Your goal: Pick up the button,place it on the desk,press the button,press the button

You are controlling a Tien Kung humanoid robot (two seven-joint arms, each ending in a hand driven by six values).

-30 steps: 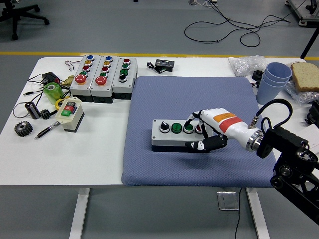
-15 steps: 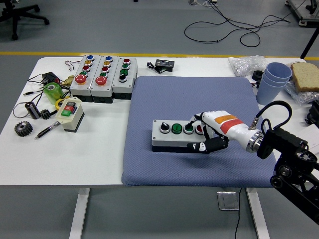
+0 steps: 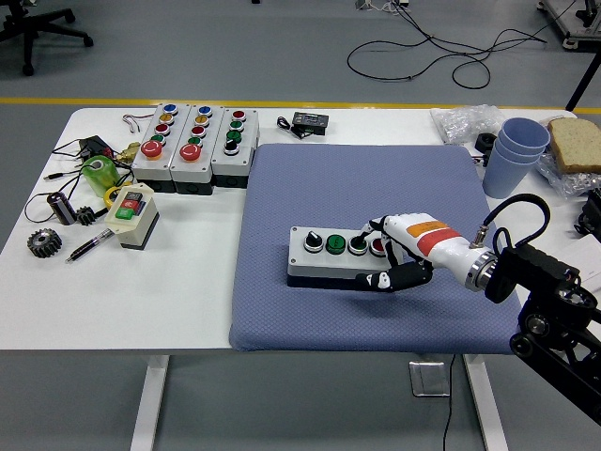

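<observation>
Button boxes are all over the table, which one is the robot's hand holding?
The grey button box lying alone on the blue mat; the right hand grips its right end. The others sit untouched at the table's back left.

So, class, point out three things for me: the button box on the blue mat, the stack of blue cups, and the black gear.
button box [image 3: 324, 256], head view, on its grey top face between the buttons.
stack of blue cups [image 3: 517, 155], head view, on the outer cup's side wall.
black gear [image 3: 43, 243], head view, on its toothed top face.
</observation>
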